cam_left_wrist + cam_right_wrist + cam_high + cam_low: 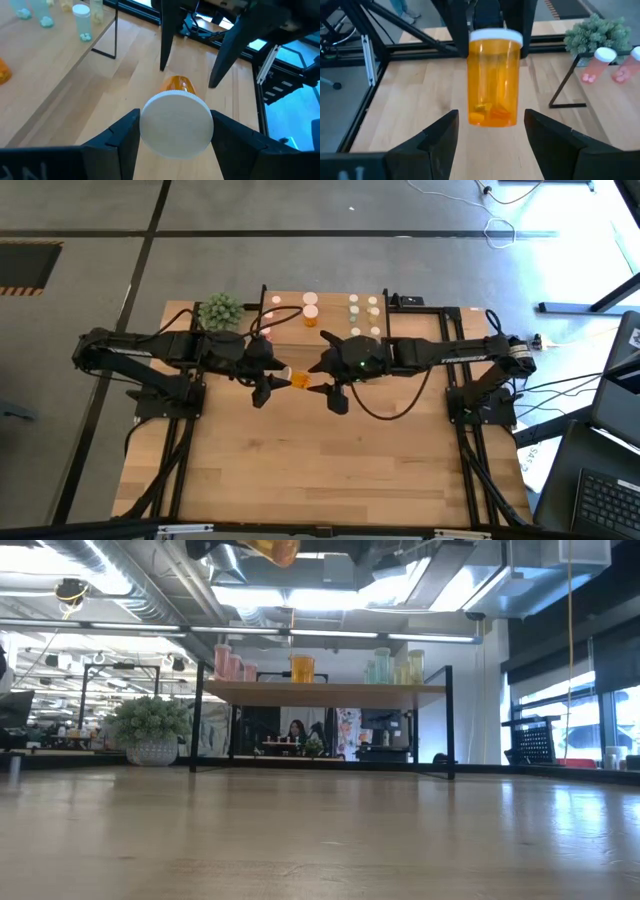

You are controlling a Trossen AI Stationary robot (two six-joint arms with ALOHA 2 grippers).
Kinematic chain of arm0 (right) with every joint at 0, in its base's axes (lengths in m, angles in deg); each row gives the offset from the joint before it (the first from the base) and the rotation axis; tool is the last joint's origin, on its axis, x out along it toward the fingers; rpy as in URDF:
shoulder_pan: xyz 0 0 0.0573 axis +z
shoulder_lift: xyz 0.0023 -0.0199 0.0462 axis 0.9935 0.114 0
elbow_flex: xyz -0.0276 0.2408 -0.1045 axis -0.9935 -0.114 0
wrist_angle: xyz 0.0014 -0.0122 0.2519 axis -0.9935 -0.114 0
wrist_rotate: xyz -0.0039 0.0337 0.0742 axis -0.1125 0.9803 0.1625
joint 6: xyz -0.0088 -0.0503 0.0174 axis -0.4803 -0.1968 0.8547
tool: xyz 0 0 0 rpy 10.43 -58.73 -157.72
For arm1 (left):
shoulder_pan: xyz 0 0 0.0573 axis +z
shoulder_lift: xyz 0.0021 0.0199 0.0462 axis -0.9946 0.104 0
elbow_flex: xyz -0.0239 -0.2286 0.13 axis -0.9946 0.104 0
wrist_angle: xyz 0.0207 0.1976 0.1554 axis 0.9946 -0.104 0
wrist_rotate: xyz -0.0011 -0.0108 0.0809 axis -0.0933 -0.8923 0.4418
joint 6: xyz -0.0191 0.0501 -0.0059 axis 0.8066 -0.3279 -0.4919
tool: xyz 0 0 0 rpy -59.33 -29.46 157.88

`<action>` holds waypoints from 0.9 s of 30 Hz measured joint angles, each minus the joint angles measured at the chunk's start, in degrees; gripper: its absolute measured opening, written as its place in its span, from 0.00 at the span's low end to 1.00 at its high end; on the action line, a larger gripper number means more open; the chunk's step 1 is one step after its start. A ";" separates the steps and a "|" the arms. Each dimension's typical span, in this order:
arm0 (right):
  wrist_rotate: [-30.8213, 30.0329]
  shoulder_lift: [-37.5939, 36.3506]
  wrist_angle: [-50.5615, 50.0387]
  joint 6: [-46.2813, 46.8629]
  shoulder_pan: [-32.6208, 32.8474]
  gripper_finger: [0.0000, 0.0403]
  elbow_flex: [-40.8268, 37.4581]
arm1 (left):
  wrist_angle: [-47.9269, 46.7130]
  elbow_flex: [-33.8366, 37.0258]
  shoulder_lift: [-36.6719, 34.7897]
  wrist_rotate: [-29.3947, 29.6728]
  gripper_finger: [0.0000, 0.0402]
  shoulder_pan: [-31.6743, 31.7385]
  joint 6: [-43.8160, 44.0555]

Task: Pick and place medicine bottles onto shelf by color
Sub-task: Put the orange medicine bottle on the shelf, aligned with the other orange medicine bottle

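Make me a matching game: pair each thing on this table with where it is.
Things:
1. lifted bottle
2. plant
3. pink bottles
4. green bottles

Places:
A. shelf end far from the plant
B. in mid-air, cap gripped by the left tool
C. on the table, beside the shelf
D. shelf end next to the plant

Pairs: 1-B, 2-C, 3-D, 4-A
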 joint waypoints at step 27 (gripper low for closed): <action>5.37 1.68 2.72 -1.38 -2.79 0.57 0.00 | 0.46 0.00 0.00 -0.04 0.49 0.00 -0.07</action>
